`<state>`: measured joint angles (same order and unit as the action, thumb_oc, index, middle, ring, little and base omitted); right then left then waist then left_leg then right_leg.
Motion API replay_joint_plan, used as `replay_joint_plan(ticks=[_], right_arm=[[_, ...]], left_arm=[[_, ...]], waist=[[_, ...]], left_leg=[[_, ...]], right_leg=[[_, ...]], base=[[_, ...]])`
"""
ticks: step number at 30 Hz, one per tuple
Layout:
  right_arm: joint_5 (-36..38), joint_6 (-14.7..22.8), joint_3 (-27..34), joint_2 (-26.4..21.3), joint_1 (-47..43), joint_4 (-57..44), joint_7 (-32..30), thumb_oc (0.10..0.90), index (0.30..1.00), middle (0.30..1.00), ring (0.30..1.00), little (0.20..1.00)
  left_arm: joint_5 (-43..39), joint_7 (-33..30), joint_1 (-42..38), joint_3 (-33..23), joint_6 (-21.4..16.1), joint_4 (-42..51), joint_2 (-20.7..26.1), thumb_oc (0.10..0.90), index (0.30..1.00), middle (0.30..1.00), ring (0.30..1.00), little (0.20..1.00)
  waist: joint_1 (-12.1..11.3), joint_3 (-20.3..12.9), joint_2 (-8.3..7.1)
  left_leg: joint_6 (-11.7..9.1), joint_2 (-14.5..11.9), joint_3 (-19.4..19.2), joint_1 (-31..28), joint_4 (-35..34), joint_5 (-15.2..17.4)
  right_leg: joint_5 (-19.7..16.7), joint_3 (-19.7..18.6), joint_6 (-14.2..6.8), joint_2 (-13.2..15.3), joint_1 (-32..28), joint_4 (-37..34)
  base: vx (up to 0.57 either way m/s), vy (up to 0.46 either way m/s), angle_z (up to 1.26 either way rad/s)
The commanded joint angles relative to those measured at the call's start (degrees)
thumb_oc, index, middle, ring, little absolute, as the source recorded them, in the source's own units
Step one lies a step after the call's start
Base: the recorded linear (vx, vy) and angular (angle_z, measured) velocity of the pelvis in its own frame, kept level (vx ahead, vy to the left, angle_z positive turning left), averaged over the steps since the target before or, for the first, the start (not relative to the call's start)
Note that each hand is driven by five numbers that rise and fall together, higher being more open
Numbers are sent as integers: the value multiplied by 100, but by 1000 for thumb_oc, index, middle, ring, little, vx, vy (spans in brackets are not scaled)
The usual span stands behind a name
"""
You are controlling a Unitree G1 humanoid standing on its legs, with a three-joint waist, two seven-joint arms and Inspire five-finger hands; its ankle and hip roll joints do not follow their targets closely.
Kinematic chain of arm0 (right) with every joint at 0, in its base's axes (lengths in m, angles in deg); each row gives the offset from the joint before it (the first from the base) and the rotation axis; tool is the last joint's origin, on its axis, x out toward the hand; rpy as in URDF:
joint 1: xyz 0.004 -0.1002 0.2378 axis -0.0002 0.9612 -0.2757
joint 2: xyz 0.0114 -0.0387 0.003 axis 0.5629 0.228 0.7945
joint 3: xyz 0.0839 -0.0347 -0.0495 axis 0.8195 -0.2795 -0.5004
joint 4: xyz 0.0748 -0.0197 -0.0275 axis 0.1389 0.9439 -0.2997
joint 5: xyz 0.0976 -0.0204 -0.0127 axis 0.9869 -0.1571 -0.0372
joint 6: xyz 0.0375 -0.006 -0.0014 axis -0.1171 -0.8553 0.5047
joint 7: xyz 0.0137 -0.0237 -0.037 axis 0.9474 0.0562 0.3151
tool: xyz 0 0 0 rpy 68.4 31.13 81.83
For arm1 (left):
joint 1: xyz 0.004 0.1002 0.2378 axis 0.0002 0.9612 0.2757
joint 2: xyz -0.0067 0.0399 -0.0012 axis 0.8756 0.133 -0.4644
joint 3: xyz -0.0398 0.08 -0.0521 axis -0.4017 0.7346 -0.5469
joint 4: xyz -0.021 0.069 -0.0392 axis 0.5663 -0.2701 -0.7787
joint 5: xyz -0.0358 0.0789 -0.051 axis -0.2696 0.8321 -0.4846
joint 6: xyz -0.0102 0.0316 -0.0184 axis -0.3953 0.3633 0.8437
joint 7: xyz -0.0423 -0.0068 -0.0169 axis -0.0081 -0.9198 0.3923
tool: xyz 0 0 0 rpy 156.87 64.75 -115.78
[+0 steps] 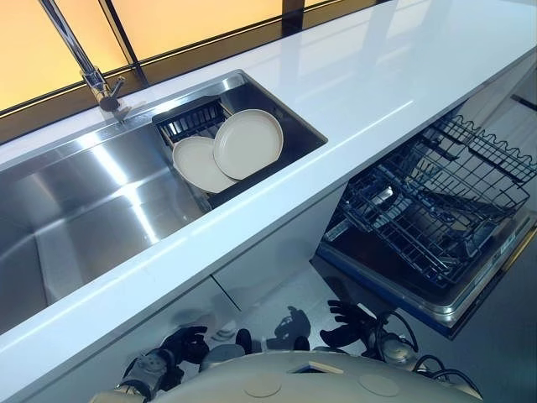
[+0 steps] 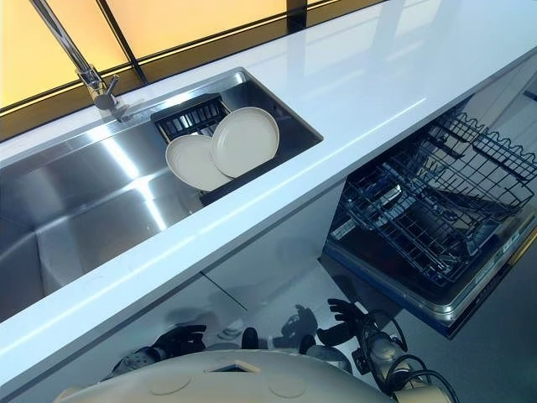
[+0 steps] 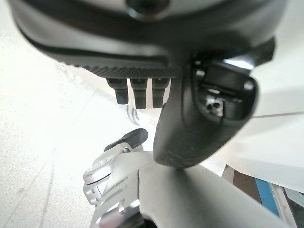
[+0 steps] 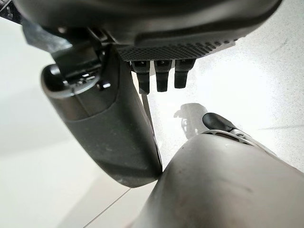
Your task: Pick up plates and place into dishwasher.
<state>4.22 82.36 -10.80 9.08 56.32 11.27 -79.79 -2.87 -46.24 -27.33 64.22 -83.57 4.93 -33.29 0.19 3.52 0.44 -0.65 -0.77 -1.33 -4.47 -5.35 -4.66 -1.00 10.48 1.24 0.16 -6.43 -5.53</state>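
Two cream plates [image 1: 247,143] overlap, tilted, in a black drain basket [image 1: 197,119] at the right end of the steel sink [image 1: 92,201], set in the white counter [image 1: 377,75]. The dishwasher rack [image 1: 436,197] stands pulled out, well apart. Left hand [image 1: 186,342] and right hand [image 1: 352,319] hang low, fingers relaxed, grasping nothing. No legible writing.

A long white glossy worktop [image 1: 352,75] runs across, with a stainless steel sink [image 1: 92,210] sunk into it and a chrome tap [image 1: 88,67] standing at the sink's back edge. There's a dark drainer basket [image 1: 195,117] sitting in the sink's right end, and behind it all an orange-lit window [image 1: 168,21] with dark frames.
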Motion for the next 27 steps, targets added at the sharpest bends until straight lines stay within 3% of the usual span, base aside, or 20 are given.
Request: replay_joint_plan(ticks=[1,9,11,13,14,16,17,18,20,21,22,24,25,27], right_arm=[[-47,137,-10,-10,-335,188,86,800,900,900,900,900],[-89,-3,25,-82,-371,79,217,800,900,900,900,900],[-93,-72,50,-118,-384,-10,286,800,900,900,900,900],[-85,-133,51,-176,-405,-83,368,800,900,900,900,900],[-81,-137,48,-182,-407,-89,374,800,900,900,900,900],[-36,-257,3,-269,-459,-212,477,800,900,900,900,900],[0,-321,-36,-309,-487,-281,520,800,900,900,900,900],[35,-408,-87,-364,-519,-382,577,800,900,900,900,900],[107,-594,-207,-462,-553,-631,657,800,900,900,900,900],[157,-681,-261,-500,-558,-758,675,800,900,900,900,900],[196,-788,-314,-534,-559,-906,692,800,900,900,900,900],[247,-970,-388,-565,-585,-1121,712,800,900,900,900,900],[265,-1075,-409,-566,-589,-1235,726,800,900,900,900,900],[293,-1249,-463,-548,-584,-1420,737,800,900,900,900,900]], left_arm=[[-108,210,-438,-9,-249,-75,-304,800,900,900,900,900],[-1111,725,-557,-92,-546,192,-297,800,900,900,900,900],[-1388,1177,-637,-4,-775,422,-305,800,900,900,900,900],[-1270,1336,-691,227,-1275,701,-283,800,900,900,900,900],[-1234,1338,-697,262,-1316,740,-276,800,900,900,900,900],[-407,1115,-825,793,-1927,1389,-137,800,900,900,900,900],[-50,1019,-902,1040,-2060,1679,-56,800,900,900,900,900],[747,785,-1016,1301,-2432,2037,39,800,900,900,900,900],[937,981,-1231,1808,-2364,3044,300,800,900,900,900,900],[864,1191,-1314,1945,-2489,3446,431,800,900,900,900,900],[469,1605,-1476,2072,-2286,4130,611,800,900,900,900,900],[-188,2170,-1759,2224,-2274,5059,835,800,900,900,900,900],[-415,2276,-1921,2256,-2135,5674,960,800,900,900,900,900],[-538,2195,-2128,2315,-2268,6259,1123,800,900,900,900,900]], waist=[[-37,30,31],[-34,18,32],[-36,24,28],[-39,30,32],[-39,31,33],[-37,50,49],[-33,67,57],[-28,88,70],[15,123,100],[24,147,111],[41,165,123],[62,188,133],[67,188,133],[76,181,122]], left_leg=[[243,411,-204,-213,194,820],[224,389,-227,-198,201,815],[229,387,-233,-184,202,813],[234,380,-245,-177,196,808],[234,379,-247,-176,196,807],[240,369,-261,-155,190,788],[247,364,-264,-143,185,776],[253,358,-263,-138,163,756],[268,356,-246,-108,138,721],[276,360,-225,-96,136,711],[285,367,-208,-88,126,700],[311,389,-169,-78,107,685],[327,402,-144,-85,89,686],[356,420,-113,-102,59,689]], right_leg=[[760,69,-255,-58,117,662],[746,81,-291,-46,134,680],[738,89,-303,-42,145,685],[730,94,-307,-41,155,688],[728,94,-308,-41,157,689],[709,89,-319,-39,183,702],[702,80,-325,-42,204,716],[693,70,-333,-47,223,727],[676,37,-346,-54,281,752],[675,30,-345,-59,295,761],[669,19,-347,-63,314,772],[659,-8,-346,-81,342,789],[655,-23,-347,-92,340,786],[648,-48,-346,-112,330,769]], base=[[0,0,0],[0,0,0],[0,0,0],[0,0,0],[-14,-2,4],[-26,0,5],[-48,4,6],[-52,8,5],[-56,12,1],[-57,10,0],[-47,6,0],[-20,1,-1],[0,0,0],[0,0,0]])
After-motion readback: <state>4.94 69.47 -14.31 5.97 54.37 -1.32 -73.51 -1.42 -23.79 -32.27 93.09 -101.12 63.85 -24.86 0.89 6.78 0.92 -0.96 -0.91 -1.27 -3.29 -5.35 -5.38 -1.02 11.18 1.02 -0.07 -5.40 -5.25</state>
